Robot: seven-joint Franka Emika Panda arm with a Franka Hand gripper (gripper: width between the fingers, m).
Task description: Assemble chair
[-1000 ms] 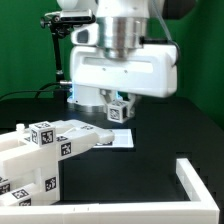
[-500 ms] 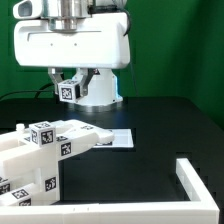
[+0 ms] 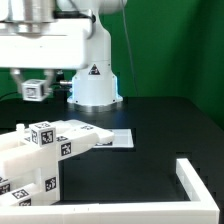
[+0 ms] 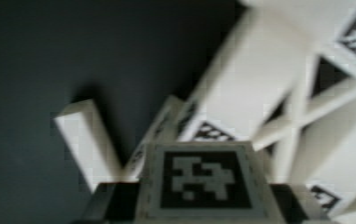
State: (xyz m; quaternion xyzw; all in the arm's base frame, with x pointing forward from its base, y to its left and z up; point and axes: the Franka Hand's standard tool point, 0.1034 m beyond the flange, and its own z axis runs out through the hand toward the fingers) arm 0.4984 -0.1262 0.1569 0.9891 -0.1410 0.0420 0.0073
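Note:
My gripper [image 3: 35,92] hangs high at the exterior view's left, shut on a small white chair block [image 3: 35,88] that bears a black-and-white tag. The wrist view shows this block [image 4: 201,172] filling the gap between the dark fingers [image 4: 118,200], tag facing the camera. Below it lie the other chair pieces [image 3: 45,150], a cluster of chunky white parts with tags at the exterior view's lower left. In the wrist view these appear as a cross-braced frame [image 4: 285,95] and a slanted bar [image 4: 86,135] on the black table.
The marker board [image 3: 116,140] lies flat on the black table near the middle. A low white L-shaped rail [image 3: 196,178] runs along the front and the exterior view's right. The arm's white base [image 3: 95,75] stands at the back.
The arm has swung towards the exterior view's left, carrying the tagged block from above the marker board to above the chair pieces. The grip has not changed.

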